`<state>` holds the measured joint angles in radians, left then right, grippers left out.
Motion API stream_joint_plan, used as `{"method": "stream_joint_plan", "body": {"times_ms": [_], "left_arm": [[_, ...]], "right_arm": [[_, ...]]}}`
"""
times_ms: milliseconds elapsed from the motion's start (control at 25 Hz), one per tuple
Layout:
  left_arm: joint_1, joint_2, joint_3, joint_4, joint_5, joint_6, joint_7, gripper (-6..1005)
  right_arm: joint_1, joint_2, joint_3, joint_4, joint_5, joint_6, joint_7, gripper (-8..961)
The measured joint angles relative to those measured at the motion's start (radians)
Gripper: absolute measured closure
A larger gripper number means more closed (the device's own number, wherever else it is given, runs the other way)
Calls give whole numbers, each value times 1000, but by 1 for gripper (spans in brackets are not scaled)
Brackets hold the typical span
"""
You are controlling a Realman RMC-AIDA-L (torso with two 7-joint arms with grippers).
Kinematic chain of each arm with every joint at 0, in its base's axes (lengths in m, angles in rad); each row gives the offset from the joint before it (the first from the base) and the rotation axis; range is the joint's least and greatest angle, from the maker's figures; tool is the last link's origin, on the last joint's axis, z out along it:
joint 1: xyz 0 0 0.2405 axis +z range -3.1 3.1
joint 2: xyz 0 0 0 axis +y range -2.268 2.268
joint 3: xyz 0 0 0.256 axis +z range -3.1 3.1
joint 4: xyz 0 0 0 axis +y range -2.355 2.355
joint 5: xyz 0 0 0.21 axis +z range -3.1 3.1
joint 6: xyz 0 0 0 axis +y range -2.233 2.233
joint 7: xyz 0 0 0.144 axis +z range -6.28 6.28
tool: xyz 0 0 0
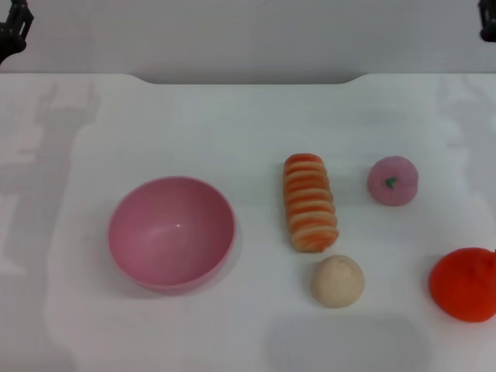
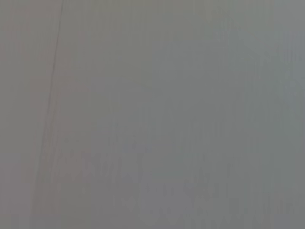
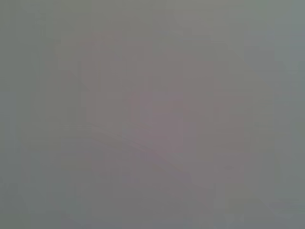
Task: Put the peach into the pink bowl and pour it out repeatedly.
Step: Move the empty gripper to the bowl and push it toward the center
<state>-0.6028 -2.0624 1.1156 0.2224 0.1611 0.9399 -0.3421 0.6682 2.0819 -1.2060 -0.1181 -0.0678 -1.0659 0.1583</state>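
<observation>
Peach waiting on the worktop, pink bowl empty, both arms at the far corners

The peach sits at the right, well apart from the pink bowl at the left, with a striped orange-and-cream roll between them. The left gripper and right gripper barely show at the far edges, and I cannot tell whether either is wide or narrow. Likely trouble: the beige ball and the orange-red fruit lie near the peach — a reach could grab the wrong one, or nudge the round toy so it rolls away. No brand, label or writing is readable anywhere.
</observation>
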Motion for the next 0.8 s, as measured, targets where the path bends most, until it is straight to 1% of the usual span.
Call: {"method": "stream_joint_plan", "body": {"times_ms": [120, 200, 320, 400, 440, 480, 560, 640, 680, 800], "left_arm": [[0, -2, 15, 0, 0, -4, 1, 309], [2, -3, 34, 2, 0, -3, 10, 309], [17, -5, 66, 9, 0, 19, 24, 309], [23, -5, 78, 7, 0, 27, 26, 309], [25, -5, 88, 5, 0, 29, 28, 309], [27, -5, 98, 3, 0, 30, 29, 309], [33, -5, 121, 2, 0, 31, 29, 309], [37, -6, 152, 5, 0, 31, 29, 309], [38, -7, 159, 6, 0, 31, 29, 309], [39, -8, 180, 7, 0, 31, 29, 309]], "right_arm": [[-6, -6, 57, -10, 1, 10, -2, 557], [-15, -10, 95, -39, 1, 19, -4, 557], [-39, -17, 104, -107, -8, 27, -7, 557], [-49, -33, 105, -143, -18, 34, -9, 556], [-49, -33, 105, -143, -18, 34, -9, 556], [-49, -43, 109, -145, -19, 36, -13, 556], [-49, -53, 110, -146, -20, 36, -33, 556], [-57, -53, 109, -149, -20, 22, -90, 555], [-64, -49, 110, -150, -19, 10, -126, 555], [-89, -28, 111, -150, -16, -41, -198, 554]]}}
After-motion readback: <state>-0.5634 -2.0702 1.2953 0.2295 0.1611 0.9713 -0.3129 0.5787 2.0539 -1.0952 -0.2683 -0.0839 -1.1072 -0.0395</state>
